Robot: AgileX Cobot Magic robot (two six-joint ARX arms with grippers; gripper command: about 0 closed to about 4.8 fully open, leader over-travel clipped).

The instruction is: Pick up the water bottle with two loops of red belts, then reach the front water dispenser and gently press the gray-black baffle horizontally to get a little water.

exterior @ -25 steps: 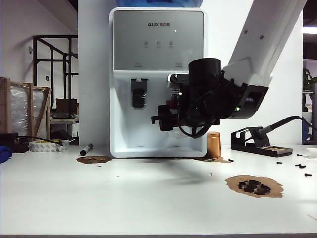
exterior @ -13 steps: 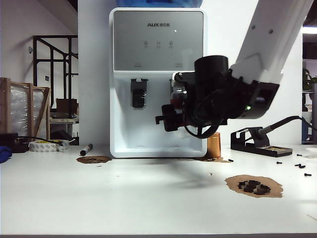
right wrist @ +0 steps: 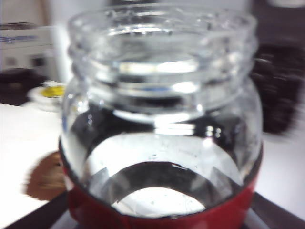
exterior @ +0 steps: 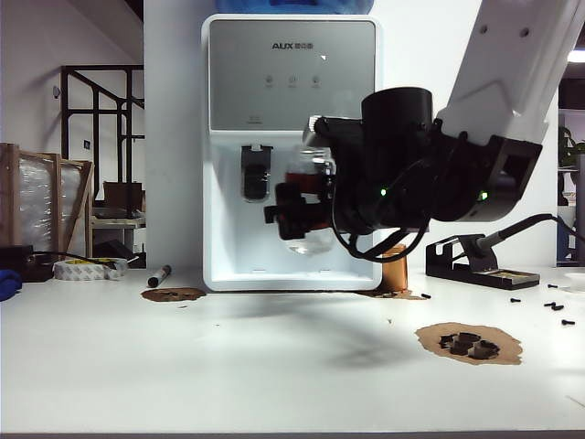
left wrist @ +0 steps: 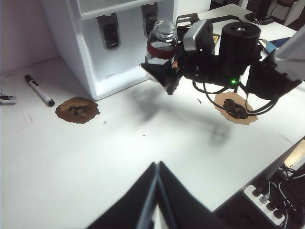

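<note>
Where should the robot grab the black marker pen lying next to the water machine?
Best around the middle of the marker pen, coming straight down from above with the jaws across its thin body. It lies flat on the table, so its sides are probably easiest to pinch.

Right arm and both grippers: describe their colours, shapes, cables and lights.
The right arm has a white boxy link ending in a black wrist with a stubby black cylinder on top, looping black cables and small green lights. The right gripper is black and angular. The left gripper shows two dark, tapering fingers lying close together.
</note>
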